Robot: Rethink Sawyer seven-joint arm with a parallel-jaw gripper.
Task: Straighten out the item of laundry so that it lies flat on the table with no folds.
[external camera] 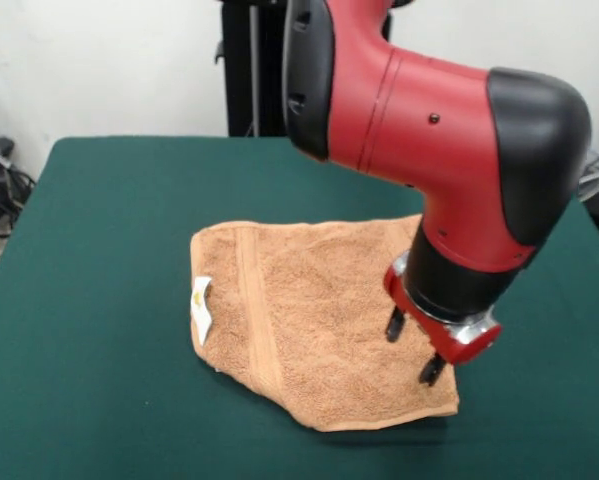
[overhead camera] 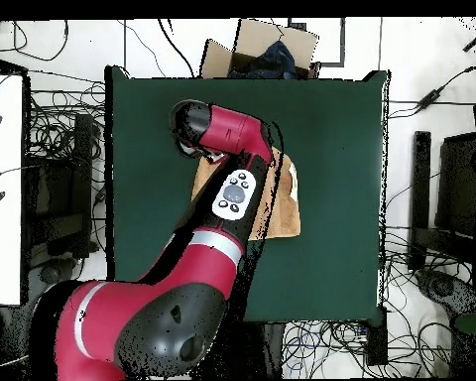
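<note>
The small tan-orange terry-cloth towel (external camera: 314, 325) lies on the middle of the large table covered in dark green felt-like cloth (external camera: 99, 250), and my gripper (external camera: 412, 348) hangs over its right part in the front view, close to the near right corner. My two short black fingers (external camera: 394, 325) stand apart with tan cloth showing between them; they pinch nothing, and I cannot tell whether their tips touch the pile or stop just above it. The towel is spread open but not square to the table: its near edge runs slantwise, and its left edge curls up slightly where the white rectangular label with yellow print (external camera: 202, 305) stands. A woven border band (external camera: 257, 310) runs from the far edge to the near edge just right of that label.

My red and black arm (external camera: 419, 110) comes down from the top of the front view, bends at a bulky black elbow joint on the right and turns back down and leftward to the wrist, so the gripper points down at a tilt. In the overhead view, the arm reaches up from my base at the bottom left, and its part with the button panel (overhead camera: 234, 193) covers the middle of the towel, leaving some cloth uncovered on both sides.

Around the table lies a pale floor strewn with black cables (overhead camera: 54, 109). A brown cardboard box (overhead camera: 262, 50) holding something dark sits past the table's far edge, and a white table (overhead camera: 2, 189) stands at the left.
</note>
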